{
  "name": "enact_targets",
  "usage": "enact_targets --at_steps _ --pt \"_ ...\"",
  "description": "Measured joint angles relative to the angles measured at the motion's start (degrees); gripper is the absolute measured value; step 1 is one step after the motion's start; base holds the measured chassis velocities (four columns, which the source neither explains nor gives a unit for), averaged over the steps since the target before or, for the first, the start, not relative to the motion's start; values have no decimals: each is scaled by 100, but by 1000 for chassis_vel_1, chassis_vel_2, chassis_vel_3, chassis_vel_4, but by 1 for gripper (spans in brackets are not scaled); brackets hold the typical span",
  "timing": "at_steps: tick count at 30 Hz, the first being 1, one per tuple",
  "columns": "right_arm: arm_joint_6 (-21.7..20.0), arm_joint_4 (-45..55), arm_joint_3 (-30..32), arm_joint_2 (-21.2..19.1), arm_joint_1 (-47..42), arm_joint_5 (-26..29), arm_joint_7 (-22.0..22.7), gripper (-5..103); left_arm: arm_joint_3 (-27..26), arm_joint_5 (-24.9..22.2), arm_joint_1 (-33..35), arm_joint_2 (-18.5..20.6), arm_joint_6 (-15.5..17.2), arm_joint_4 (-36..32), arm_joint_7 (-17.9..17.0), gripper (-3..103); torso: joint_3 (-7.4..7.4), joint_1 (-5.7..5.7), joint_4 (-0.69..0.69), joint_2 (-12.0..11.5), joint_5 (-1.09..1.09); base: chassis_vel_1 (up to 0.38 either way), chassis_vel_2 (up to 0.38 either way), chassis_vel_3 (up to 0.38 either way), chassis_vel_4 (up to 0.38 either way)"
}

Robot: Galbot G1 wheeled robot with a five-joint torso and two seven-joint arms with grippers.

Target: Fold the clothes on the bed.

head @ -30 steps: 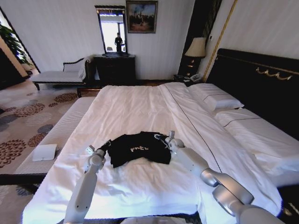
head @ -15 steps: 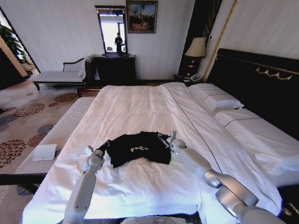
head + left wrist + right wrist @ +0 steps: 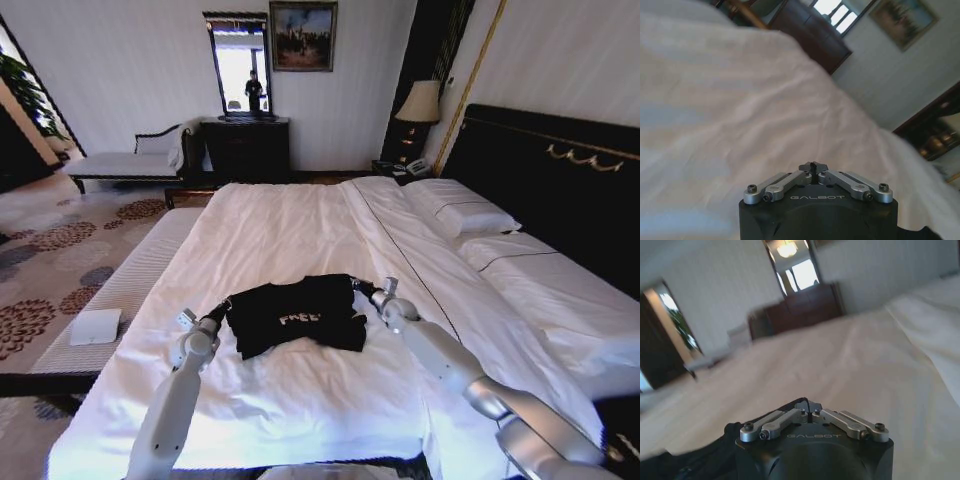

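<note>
Shirt point(image 3: 297, 314), black with white lettering, lies partly folded on the white bed point(image 3: 300, 220), just below the middle of the head view. Left gripper point(image 3: 222, 306) is closed tight on the shirt's left edge. Right gripper point(image 3: 358, 287) is pinched onto its upper right corner, fingertips meeting in the wrist view.

right hand point(image 3: 809, 405) clamped on black t-shirt point(image 3: 700, 460)

black t-shirt point(image 3: 298, 315) | white lettering up, seemingly part-folded | near foot of white bed point(image 3: 300, 225)
</note>
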Motion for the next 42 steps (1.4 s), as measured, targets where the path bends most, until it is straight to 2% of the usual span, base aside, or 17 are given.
enact_targets --at_steps 4,9,13,14,18,22,24,25,26,29,31,34,36,37,39,41,42 --pt "153 827 278 -356 -111 405 -76 0 -27 -302 -104 387 82 -691 -167 0 0 -1 0 0 0 0 0 0 0" --pt "269 2118 846 -878 -243 1132 -75 0 -210 -1060 -351 974 193 -1668 -475 0 -1 -1 0 0 1 0 0 0 0" --pt "520 3161 1668 -1516 -298 1474 -247 0 -677 -2135 -707 1850 217 -2634 -848 0 -1 -1 0 0 1 0 0 0 0" --pt "520 3161 1668 -1516 -298 1474 -247 0 -677 -2135 -707 1850 217 -2634 -848 0 -1 -1 0 0 1 0 0 0 0" --pt "651 4081 2608 -2152 -555 1832 -256 0 -1357 -3009 -855 2667 185 -3530 -1144 0 -2 -1 0 1 2 0 0 0 0" --pt "654 4595 3142 -2355 -991 1833 -256 0 -1805 -3327 -647 2908 168 -3934 -1197 0 -2 -1 -2 1 0 0 0 0 0" --pt "649 5239 3603 -2426 -1455 1836 -182 0 -2668 -3739 -54 3070 165 -4414 -1196 0 -2 -2 -5 1 1 0 0 0 0" --pt "638 5541 3834 -2425 -1659 1854 -103 0 -3322 -4073 262 3093 176 -4656 -1229 0 -2 -2 3 1 1 0 0 0 0" --pt "638 5541 3834 -2425 -1659 1854 -103 0 -3322 -4073 262 3093 176 -4656 -1229 0 -2 -2 3 1 1 0 0 0 0" --pt "548 6144 4724 -2397 -2338 1872 106 0 -4288 -4722 792 3100 222 -5036 -1279 0 -3 -3 4 1 -2 0 0 0 0" --pt "520 6310 5052 -2375 -2562 1869 151 0 -4509 -4841 918 3101 235 -5073 -1279 0 -2 -3 2 1 -2 0 0 0 0" --pt "364 6889 6227 -2341 -3259 2043 356 0 -5483 -5517 1290 3191 286 -5101 -1288 0 -1 -2 -1 1 2 0 0 0 0" --pt "120 7139 7022 -2432 -3487 2445 694 0 -6079 -5976 1324 3387 307 -5099 -1329 0 -2 -2 -3 1 3 0 0 0 0" --pt "120 7139 7022 -2432 -3487 2445 694 0 -6079 -5976 1324 3387 307 -5099 -1329 0 -2 -2 -3 1 3 0 0 0 0" --pt "-249 7195 7659 -2630 -3428 3039 1226 0 -6532 -6404 1311 3601 392 -5087 -1414 0 -2 -3 -2 2 1 0 0 0 0" --pt "-801 7194 7767 -2756 -3282 3323 1810 0 -6500 -6487 1252 3707 605 -5076 -1503 0 -3 -4 1 2 -1 0 0 0 0" --pt "-801 7194 7767 -2756 -3282 3323 1810 0 -6500 -6487 1252 3707 605 -5076 -1503 0 -3 -4 1 2 -1 0 0 0 0"
